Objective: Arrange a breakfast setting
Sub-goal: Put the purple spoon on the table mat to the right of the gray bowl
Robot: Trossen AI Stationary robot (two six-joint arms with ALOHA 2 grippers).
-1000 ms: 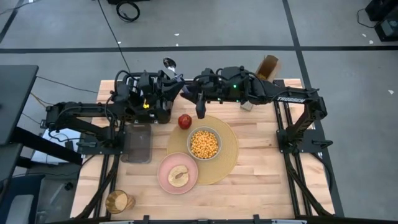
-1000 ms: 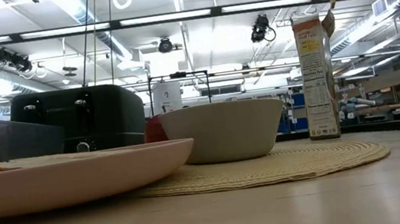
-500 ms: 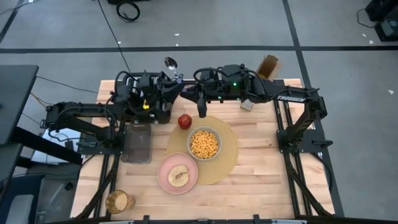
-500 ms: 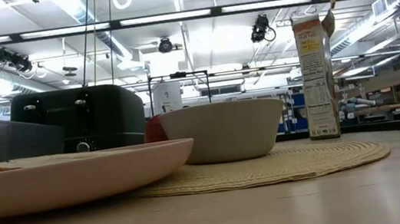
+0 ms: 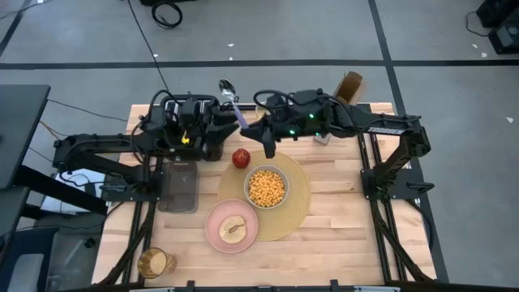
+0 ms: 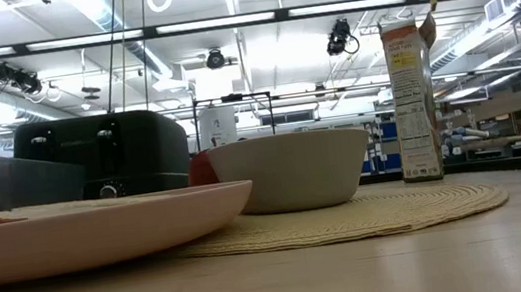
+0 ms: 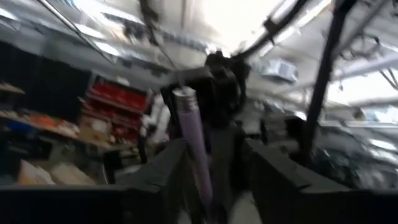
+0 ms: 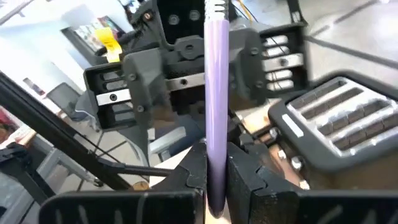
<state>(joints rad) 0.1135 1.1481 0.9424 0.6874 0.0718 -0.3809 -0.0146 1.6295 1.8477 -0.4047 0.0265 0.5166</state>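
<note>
Passing the spoon [image 5: 230, 96] from arm to arm is the step in hand. The right claw [image 8: 216, 177] is clamped tight on the lilac handle, its two fingers [image 8: 194, 174] pinching the shaft near one end. Directly facing it, the left claw [image 7: 214, 165] has its fingers spread apart on either side of the same handle, no longer pressing it, so the right arm alone seems to carry the spoon. Both claws meet above the back edge of the desk [image 5: 349, 227], and the spoon's metal head points up and away from them, past that edge.

Below and in front of the right claw lies the apple [image 5: 241, 157], just at the rim of the placemat [image 5: 300, 191]. Farther out sits the bowl [image 5: 266, 186], full of yellow cereal, on the mat, and beyond it the pink plate [image 5: 233, 225] with a slice of bread, overlapping the mat's edge. The toaster [image 5: 180, 185] stands below the left claw, and the glass [image 5: 154, 262] is well apart at the front corner. A cereal box [image 6: 412, 99] stands behind the right arm.

The next move, I judge, calls for the left claw to back clear, then the right arm to lower the spoon head first into the bowl, keeping the head from swinging into the apple.
</note>
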